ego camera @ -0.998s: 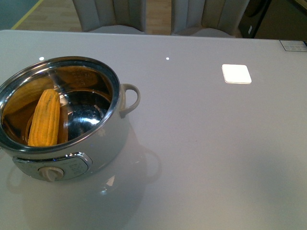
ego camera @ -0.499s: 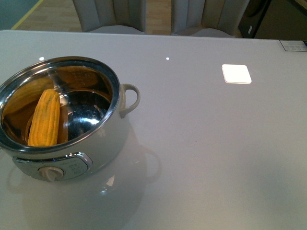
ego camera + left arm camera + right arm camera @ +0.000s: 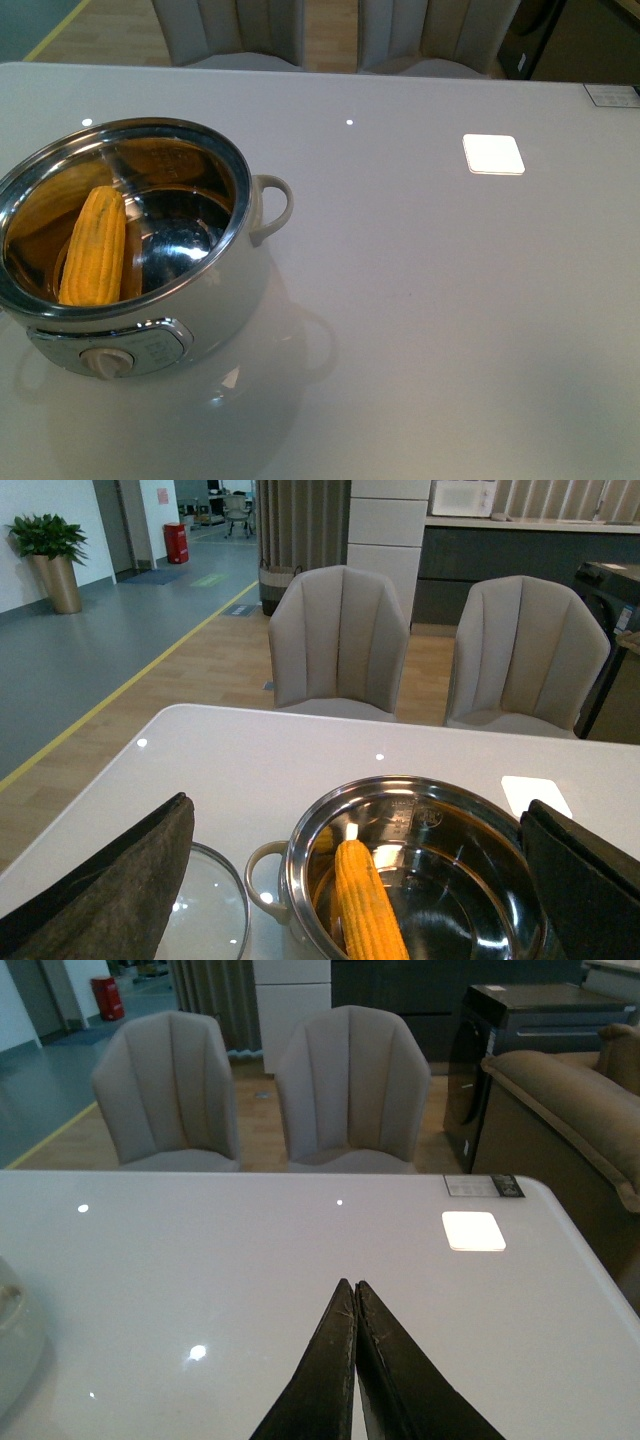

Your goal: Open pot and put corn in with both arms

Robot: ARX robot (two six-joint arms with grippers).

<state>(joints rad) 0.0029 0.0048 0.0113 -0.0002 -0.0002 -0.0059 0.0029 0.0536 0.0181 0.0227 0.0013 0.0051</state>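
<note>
The cream pot (image 3: 215, 300) stands open at the table's front left, its steel rim and inside showing. The yellow-orange corn (image 3: 94, 246) lies inside it, leaning on the left wall. In the left wrist view the pot (image 3: 420, 820) and corn (image 3: 368, 905) sit below my left gripper (image 3: 360, 870), whose jaws are wide open and empty above the pot. The glass lid (image 3: 215, 910) lies on the table beside the pot. My right gripper (image 3: 354, 1285) is shut and empty over bare table. No arm shows in the front view.
A white square patch (image 3: 493, 154) lies on the grey table (image 3: 430, 300) at the back right. Two grey chairs (image 3: 340, 640) stand behind the far edge. A small label (image 3: 612, 95) sits at the far right corner.
</note>
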